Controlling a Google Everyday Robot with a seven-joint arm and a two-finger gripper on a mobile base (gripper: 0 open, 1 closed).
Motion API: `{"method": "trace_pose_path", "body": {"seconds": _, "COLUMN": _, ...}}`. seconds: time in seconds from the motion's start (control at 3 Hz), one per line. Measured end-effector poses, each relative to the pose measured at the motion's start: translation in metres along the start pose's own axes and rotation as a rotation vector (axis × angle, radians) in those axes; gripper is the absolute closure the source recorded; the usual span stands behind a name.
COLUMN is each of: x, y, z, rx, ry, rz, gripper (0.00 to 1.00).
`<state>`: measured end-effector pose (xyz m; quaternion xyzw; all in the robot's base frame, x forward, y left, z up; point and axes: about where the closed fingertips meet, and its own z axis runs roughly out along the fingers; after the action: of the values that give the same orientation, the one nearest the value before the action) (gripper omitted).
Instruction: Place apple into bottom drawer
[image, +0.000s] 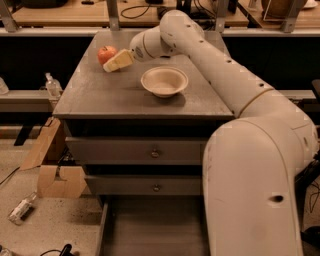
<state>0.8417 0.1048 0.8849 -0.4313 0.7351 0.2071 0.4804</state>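
The red-orange apple (106, 53) sits on the grey cabinet top (105, 95) near its back left corner. My gripper (114, 63) reaches across from the right, its cream fingers right beside the apple on its right front side, touching or nearly touching it. The bottom drawer (150, 227) is pulled open at the foot of the cabinet, its flat floor showing with nothing in it. The arm's white body covers the drawer's right part.
A white bowl (164, 81) stands on the cabinet top, right of the gripper. Two shut knobbed drawers (155, 152) are above the open one. A cardboard box (52, 170) and a small bottle (21, 210) lie on the floor to the left.
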Motion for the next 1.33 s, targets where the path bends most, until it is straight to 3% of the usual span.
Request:
{"method": "trace_pose_path", "body": {"seconds": 0.33, "x": -0.017, "y": -0.006, "z": 0.018, "rx": 0.016, "ry": -0.013, "rz": -0.033, "gripper": 0.00}}
{"method": "trace_pose_path", "body": {"seconds": 0.67, "x": -0.020, "y": -0.011, "z": 0.036, "rx": 0.052, "ry": 0.008, "rz": -0.041, "gripper": 0.00}}
{"method": "trace_pose_path", "body": {"seconds": 1.33, "x": -0.008, "y": -0.016, "z": 0.069, "rx": 0.095, "ry": 0.043, "rz": 0.014, "gripper": 0.00}}
